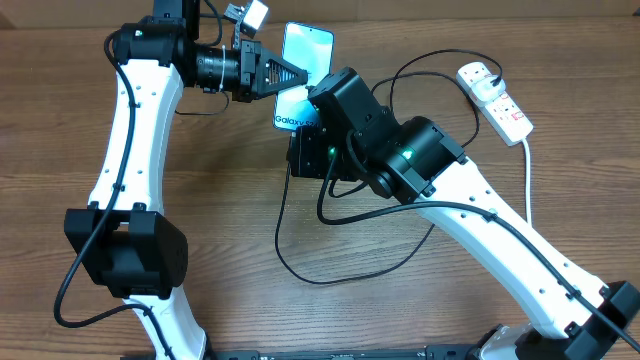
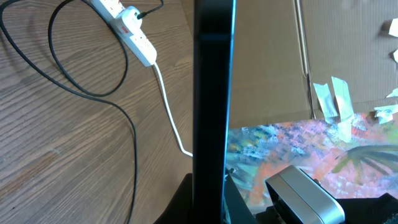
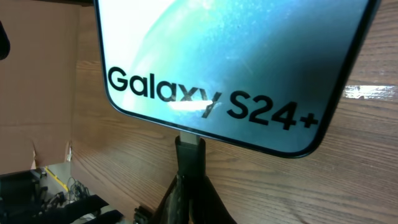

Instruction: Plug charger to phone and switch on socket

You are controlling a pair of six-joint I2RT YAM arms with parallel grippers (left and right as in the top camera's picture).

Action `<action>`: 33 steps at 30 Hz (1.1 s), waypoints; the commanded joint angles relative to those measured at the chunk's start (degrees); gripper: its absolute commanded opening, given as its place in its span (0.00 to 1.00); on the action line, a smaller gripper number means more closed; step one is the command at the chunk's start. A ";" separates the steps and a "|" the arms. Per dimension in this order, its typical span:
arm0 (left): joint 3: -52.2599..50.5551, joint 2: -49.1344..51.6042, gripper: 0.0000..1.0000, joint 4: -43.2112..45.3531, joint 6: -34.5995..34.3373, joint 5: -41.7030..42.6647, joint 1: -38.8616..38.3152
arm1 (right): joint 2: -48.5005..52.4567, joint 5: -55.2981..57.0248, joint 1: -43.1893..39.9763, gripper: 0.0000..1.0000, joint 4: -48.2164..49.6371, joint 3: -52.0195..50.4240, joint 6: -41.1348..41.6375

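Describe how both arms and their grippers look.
Both arms have long white links joined by chunky black cylindrical joint housings, with thin black cables running along the white shells. The left arm ends in a black left gripper with tapering, wedge-shaped fingers. The right arm shows small green lights on its black wrist housings; its right gripper is black too.

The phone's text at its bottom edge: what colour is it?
Black, on the light-blue phone; clearest in the right wrist view.
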 commanded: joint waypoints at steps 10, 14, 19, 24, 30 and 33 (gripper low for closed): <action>0.96 -0.79 0.04 -2.60 5.11 2.38 -0.50 | -0.52 5.66 -1.31 0.04 2.86 2.45 0.22; 0.96 -0.79 0.04 -2.60 5.14 2.38 -0.48 | -0.52 5.86 -1.36 0.04 2.86 2.45 0.22; 0.96 -0.79 0.04 -2.54 5.11 2.34 -0.48 | -0.52 5.81 -2.23 0.04 2.01 2.45 0.22; 0.96 -0.79 0.04 0.24 4.87 -0.61 -0.22 | -0.52 5.81 -2.49 0.04 0.24 2.45 0.22; 0.96 -0.79 0.04 4.98 -4.15 -12.33 3.08 | -0.46 5.86 -2.49 0.09 -1.27 2.45 0.22; 0.94 -0.74 0.04 4.37 -4.57 -22.36 4.61 | -0.35 6.54 -2.49 0.22 -1.84 2.43 0.22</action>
